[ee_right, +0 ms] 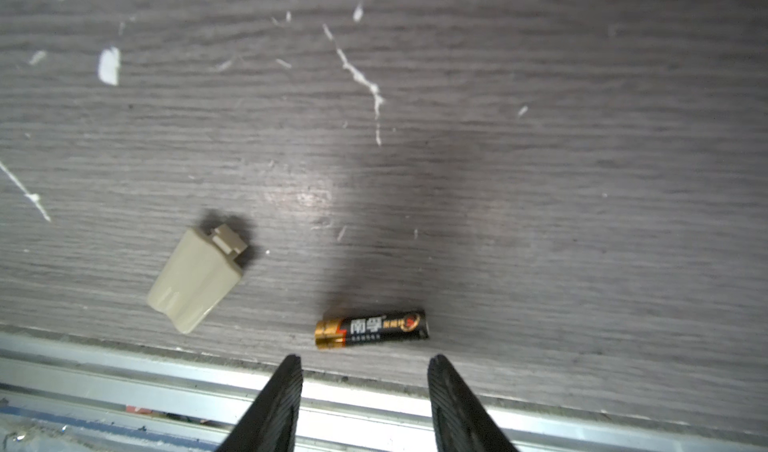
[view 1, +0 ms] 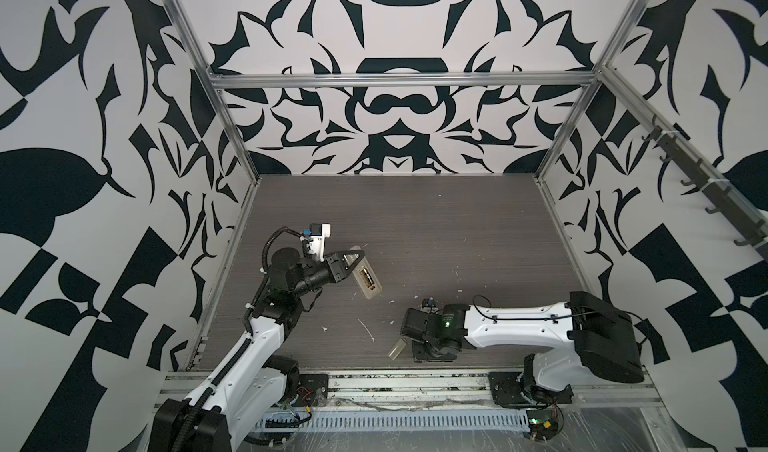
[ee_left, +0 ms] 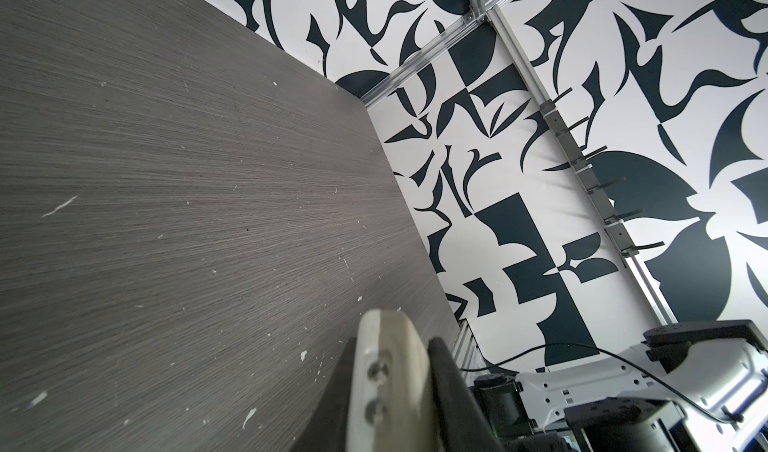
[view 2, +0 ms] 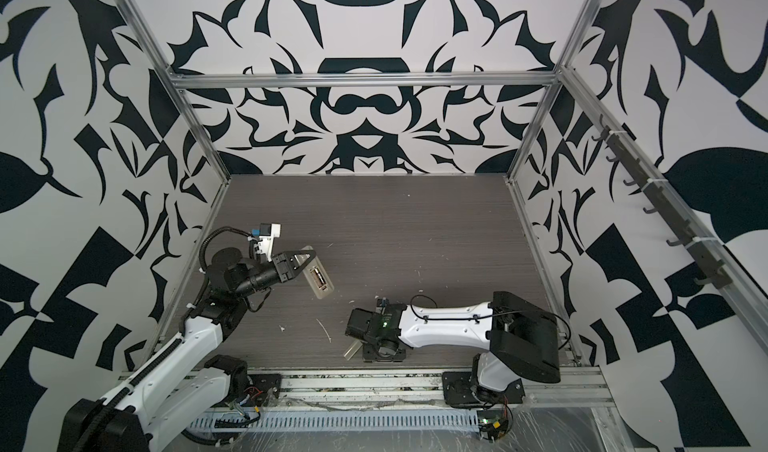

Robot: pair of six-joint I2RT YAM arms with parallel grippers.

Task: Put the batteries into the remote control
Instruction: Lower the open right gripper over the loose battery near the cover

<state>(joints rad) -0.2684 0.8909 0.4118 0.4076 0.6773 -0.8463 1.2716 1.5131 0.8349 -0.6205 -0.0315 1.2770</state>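
Note:
My left gripper (view 1: 353, 263) is shut on the remote control (view 1: 368, 283), holding it off the table at the left with its beige back up. One battery (view 1: 365, 278) lies in the recess, as both top views show (view 2: 318, 280). In the left wrist view the remote's beige end (ee_left: 390, 371) sits clamped between the dark fingers (ee_left: 451, 371). A second battery (ee_right: 372, 329), black with a gold end, lies on the table near the front edge. My right gripper (ee_right: 365, 360) hangs just above it, open, holding nothing. My right arm's wrist (view 1: 432, 337) hides that battery in the top views.
A loose beige battery cover (ee_right: 195, 279) lies on the table beside the battery, also seen in a top view (view 1: 397, 350). White scraps (view 1: 368, 331) are scattered over the grey table. The aluminium front rail (ee_right: 124, 371) runs just in front of the battery.

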